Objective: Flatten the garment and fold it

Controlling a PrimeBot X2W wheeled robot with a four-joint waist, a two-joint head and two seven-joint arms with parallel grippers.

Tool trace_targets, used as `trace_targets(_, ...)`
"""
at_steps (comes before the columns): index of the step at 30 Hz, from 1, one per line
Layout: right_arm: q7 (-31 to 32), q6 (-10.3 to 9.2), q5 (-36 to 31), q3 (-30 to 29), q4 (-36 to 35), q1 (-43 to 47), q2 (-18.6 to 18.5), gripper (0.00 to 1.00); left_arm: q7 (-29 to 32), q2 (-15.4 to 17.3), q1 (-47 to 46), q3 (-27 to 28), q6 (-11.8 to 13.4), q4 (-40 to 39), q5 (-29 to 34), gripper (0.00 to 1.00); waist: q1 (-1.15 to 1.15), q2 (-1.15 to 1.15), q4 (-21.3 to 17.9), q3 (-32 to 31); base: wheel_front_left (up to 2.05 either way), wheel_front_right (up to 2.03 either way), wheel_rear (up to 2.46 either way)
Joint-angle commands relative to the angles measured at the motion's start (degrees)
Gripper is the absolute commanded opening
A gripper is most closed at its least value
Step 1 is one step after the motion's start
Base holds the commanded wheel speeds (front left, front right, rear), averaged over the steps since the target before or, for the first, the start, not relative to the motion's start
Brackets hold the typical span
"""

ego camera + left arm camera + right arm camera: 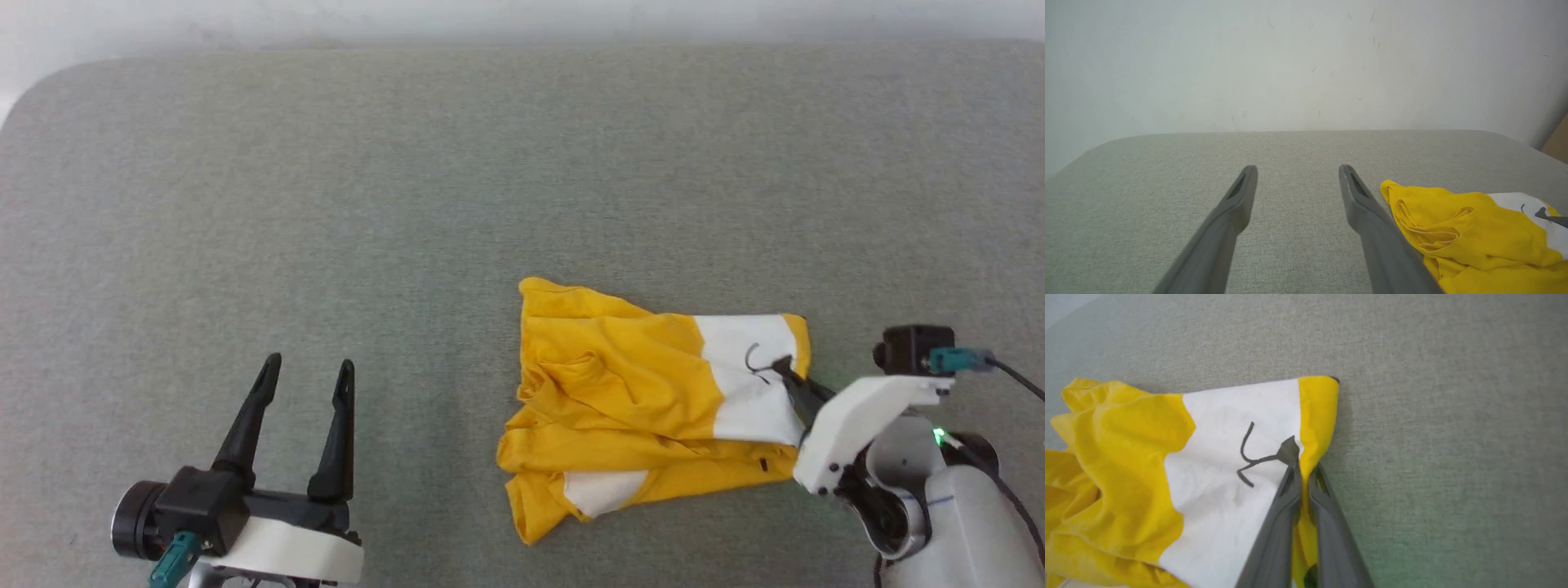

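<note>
Stretching wide, grey woven surface [408,204] meeting scuffed pale wall [1290,61]. Lying crumpled right of centre, yellow garment [637,400], hiding much print in folds. Clamping its white-yellow right edge, right gripper [785,366]. Hovering spread and empty at lower left, left gripper [309,371].

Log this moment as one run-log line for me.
phase: grasp | right hand: shut on garment edge | left hand: open, apart from it | garment: crumpled

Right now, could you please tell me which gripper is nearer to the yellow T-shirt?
The right. The right gripper is on the yellow T-shirt, jaws shut on its right edge. The left gripper stands open, clear of it, off to its left.
</note>
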Motion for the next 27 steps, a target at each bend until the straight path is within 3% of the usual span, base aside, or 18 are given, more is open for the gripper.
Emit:
trace_targets(1, -0.25, -0.06, -0.41, 1.10, -1.00, -1.70, 0.26, 0.00, 0.11, 0.47, -0.71, -0.08, 0.23, -0.43, -0.56, 1.00, 0.00, 0.00, -1.79, 0.33, 0.00, 0.00, 0.00)
trace_targets(13, 0.81, -0.06, -2.23, 8.64, -3.78, -9.77, -5.70, 0.00, 1.97, 2.32, -1.52, -0.66, 0.46, -2.50, -0.42, 1.00, 0.00, 0.00, -9.35, 0.96, 0.00, 0.00, 0.00)
trace_targets(27, 0.31, -0.06, -3.23, 13.41, -0.94, -21.70, -13.26, 0.00, 3.99, 4.35, -3.32, -1.47, 0.59, -4.42, -0.09, 1.00, 0.00, 0.00, -16.10, 3.37, 0.00, 0.00, 0.00)
